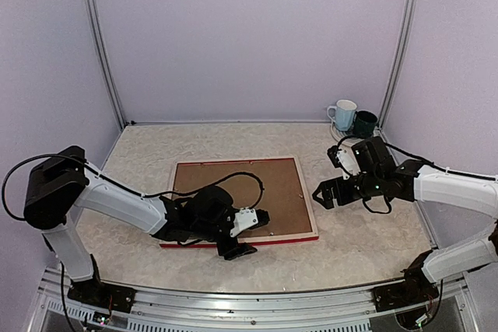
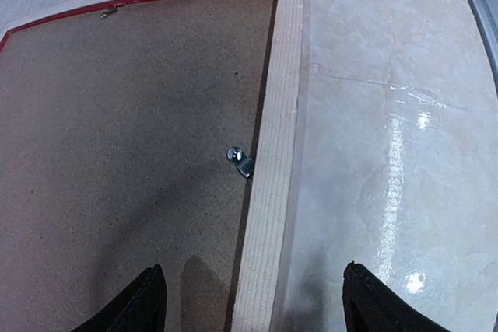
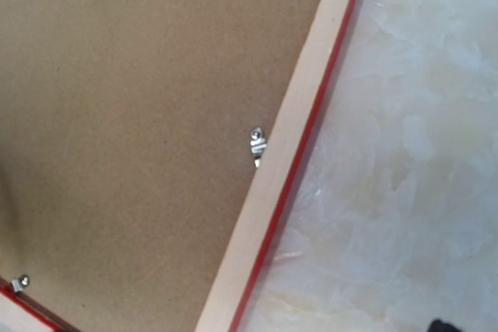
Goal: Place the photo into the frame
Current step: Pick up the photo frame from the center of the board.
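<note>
1. Frame lies back-up in the middle of the desk, with a brown backing board inside it (red shows only along its edges).
2. Left end effector hovers over the frame's near rail, close to a small metal clip, with its fingers apart on either side of the rail.
3. Right end effector hangs just right of the frame, fingers spread wide, gripping nothing.

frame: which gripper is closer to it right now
Left. The left gripper hangs over the near rail of the frame, fingers either side of it; the right gripper sits beyond its right edge, over the table.
</note>
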`<state>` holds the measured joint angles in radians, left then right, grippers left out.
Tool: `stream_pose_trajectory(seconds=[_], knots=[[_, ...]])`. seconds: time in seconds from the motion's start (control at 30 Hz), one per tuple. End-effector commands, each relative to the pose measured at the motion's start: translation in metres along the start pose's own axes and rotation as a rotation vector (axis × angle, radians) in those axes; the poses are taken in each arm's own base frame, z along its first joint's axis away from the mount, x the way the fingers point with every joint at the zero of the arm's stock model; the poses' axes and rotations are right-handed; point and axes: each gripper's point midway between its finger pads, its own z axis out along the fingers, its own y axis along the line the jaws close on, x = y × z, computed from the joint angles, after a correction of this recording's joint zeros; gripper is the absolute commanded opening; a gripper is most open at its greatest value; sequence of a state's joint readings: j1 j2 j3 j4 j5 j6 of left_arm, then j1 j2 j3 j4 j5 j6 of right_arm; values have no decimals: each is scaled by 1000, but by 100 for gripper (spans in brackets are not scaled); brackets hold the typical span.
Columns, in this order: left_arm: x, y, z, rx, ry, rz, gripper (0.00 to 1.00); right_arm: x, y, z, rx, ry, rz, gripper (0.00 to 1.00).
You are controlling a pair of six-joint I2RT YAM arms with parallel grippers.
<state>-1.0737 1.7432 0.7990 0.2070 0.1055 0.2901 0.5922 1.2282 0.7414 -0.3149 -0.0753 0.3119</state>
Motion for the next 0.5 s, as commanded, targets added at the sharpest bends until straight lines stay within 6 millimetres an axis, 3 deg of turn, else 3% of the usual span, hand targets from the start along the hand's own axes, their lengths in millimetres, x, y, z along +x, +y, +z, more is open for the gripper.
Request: stream_pose_trajectory(seconds=[0.0, 0.23, 0.47], knots=[[-1, -4, 10, 25, 10, 29, 72, -5, 1, -4, -17, -33, 9, 99], [9, -7, 15, 36, 29, 16, 42, -5, 1, -5, -20, -40, 14, 99], [15, -9, 17, 43, 45, 8, 26, -14, 3, -14, -31, -73, 14, 99]])
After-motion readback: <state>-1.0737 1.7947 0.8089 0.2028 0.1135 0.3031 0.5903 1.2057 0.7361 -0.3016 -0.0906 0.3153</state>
